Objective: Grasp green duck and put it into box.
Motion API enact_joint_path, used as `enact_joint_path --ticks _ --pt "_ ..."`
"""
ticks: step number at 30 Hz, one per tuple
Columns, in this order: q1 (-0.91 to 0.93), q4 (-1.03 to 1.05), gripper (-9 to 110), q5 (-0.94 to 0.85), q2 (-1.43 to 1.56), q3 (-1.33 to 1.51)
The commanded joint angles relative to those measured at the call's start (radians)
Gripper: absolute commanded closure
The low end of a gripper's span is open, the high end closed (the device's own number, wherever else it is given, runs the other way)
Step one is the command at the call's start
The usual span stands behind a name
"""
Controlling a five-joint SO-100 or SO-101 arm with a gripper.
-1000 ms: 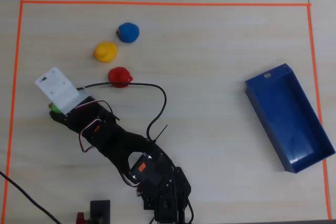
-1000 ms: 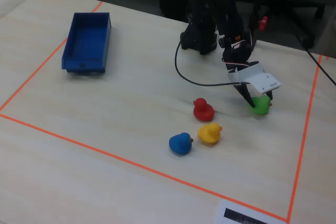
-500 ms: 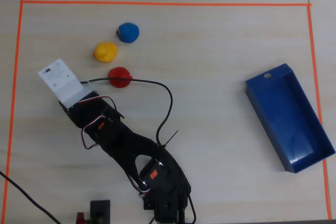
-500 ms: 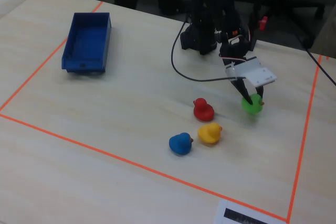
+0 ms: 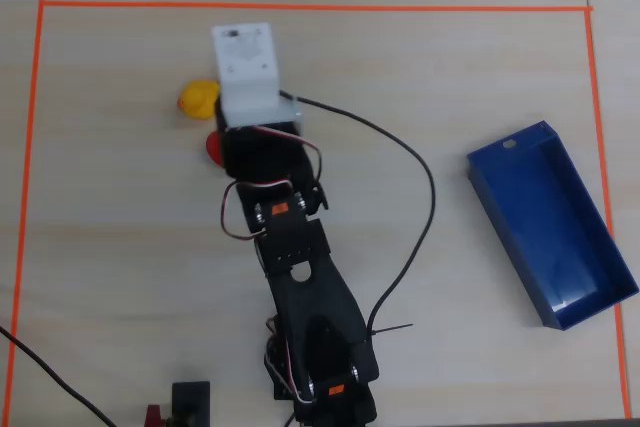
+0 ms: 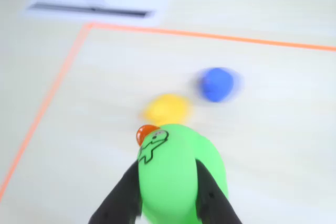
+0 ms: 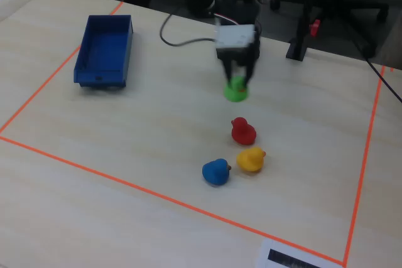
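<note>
The green duck (image 6: 176,182) fills the lower middle of the wrist view, squeezed between my two black fingers (image 6: 123,195), its orange beak pointing up. My gripper (image 6: 169,174) is shut on it. In the fixed view the green duck (image 7: 236,90) hangs under the gripper (image 7: 237,83), well above the table near the middle back. The overhead view hides the duck beneath the white wrist module (image 5: 246,69). The dark-blue box (image 5: 550,223) lies far to the right in the overhead view; in the fixed view the box (image 7: 103,51) is at the left.
A red duck (image 7: 243,131), a yellow duck (image 7: 251,159) and a blue duck (image 7: 215,172) sit close together in front of the gripper. Orange tape (image 7: 361,174) borders the work area. A black cable (image 5: 425,207) loops from the arm towards the box side.
The arm has lifted the green duck off the table and swung it from the right side of the fixed view to the middle back, past the other ducks.
</note>
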Motion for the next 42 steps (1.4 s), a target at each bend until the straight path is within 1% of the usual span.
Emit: enact_joint_path --ticks 1,9,13,17,24,34,39,42 --pt "0.371 0.071 101 -0.021 -0.117 -0.27" --pt "0.893 0.183 101 -0.049 -0.39 -0.638" --pt "1.095 0.199 101 -0.098 -0.468 -0.68" --pt "1.224 0.206 101 -0.133 -0.528 -0.666" --pt "1.316 0.146 101 -0.137 -0.661 -0.65" --pt "1.339 -0.025 101 -0.161 -0.828 -0.63" --pt "1.356 -0.11 101 -0.216 -0.856 -0.551" --pt "1.368 -0.127 101 -0.264 -0.853 -0.489"
